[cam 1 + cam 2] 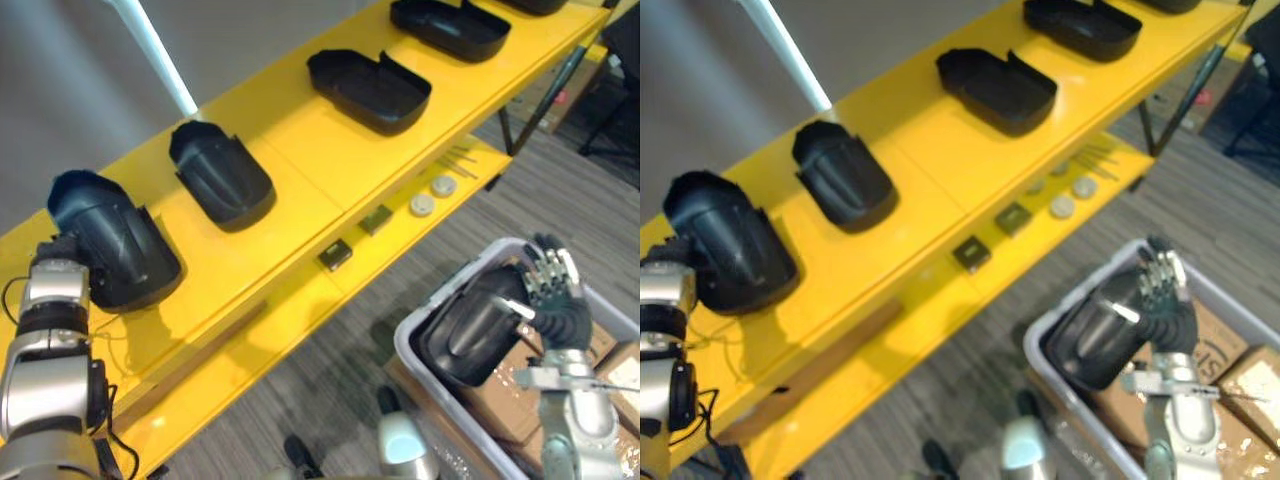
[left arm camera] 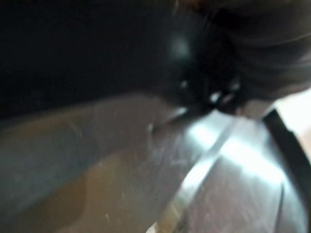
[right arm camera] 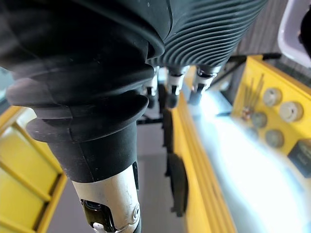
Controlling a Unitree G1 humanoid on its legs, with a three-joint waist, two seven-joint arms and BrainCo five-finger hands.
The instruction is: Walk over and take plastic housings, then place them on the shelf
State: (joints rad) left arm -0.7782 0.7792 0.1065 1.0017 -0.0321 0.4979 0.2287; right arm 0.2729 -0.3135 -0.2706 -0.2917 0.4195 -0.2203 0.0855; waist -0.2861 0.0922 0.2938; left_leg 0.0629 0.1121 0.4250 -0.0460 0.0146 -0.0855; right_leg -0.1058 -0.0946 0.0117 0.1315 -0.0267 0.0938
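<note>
- Black housings (image 1: pixel 222 175), glossy and plain.
- Bright yellow shelf (image 1: pixel 300 150).
- Pale grey bin (image 1: pixel 408 335).
- Brown boxes (image 1: pixel 622 365).
- Grey floor (image 1: pixel 330 390) with darker streaks.

My left arm (image 1: pixel 45 385) rises from the lower left, wrist upright; my left hand (image 1: pixel 58 250) shows by its dark cover above the wrist; my right arm (image 1: pixel 575 430) comes up from the lower right; my right hand (image 1: pixel 552 300) turns its back to me, fingers (image 1: pixel 548 265) straight and apart, thumb (image 1: pixel 512 307) stretched out sideways.
</note>
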